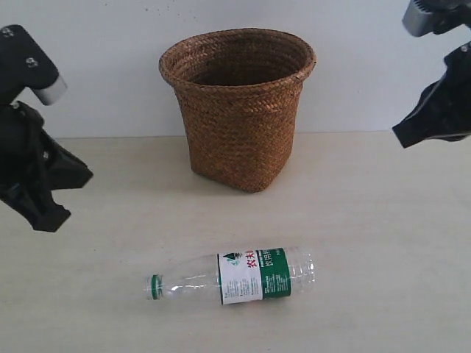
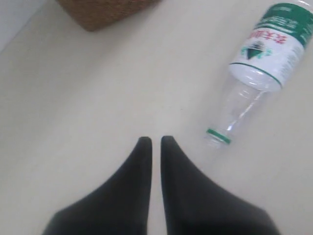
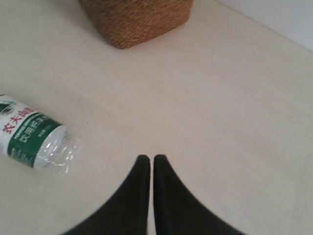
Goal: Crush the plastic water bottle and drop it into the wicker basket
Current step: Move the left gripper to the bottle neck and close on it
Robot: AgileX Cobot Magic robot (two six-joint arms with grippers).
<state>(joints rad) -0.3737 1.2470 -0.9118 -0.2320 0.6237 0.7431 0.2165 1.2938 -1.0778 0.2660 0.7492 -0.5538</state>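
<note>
Bottle (image 1: 235, 278) lies loose on the tabletop (image 1: 383, 243); left hand (image 2: 155, 142) and right hand (image 3: 148, 159) both pinched together, empty. Round, it could roll away when squeezed.

label (image 1: 255, 276) on plastic water bottle (image 1: 232, 278), red Chinese characters; unreadable

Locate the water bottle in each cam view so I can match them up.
Exterior: plastic water bottle lies on its side in front of the wicker basket, cap toward the left arm.
Left wrist: bottle, cap end and label, ahead of the left claw and off to one side; base cropped.
Right wrist: bottle, base end and label; cap cropped.
Shared landmark: wicker basket's base.
</note>
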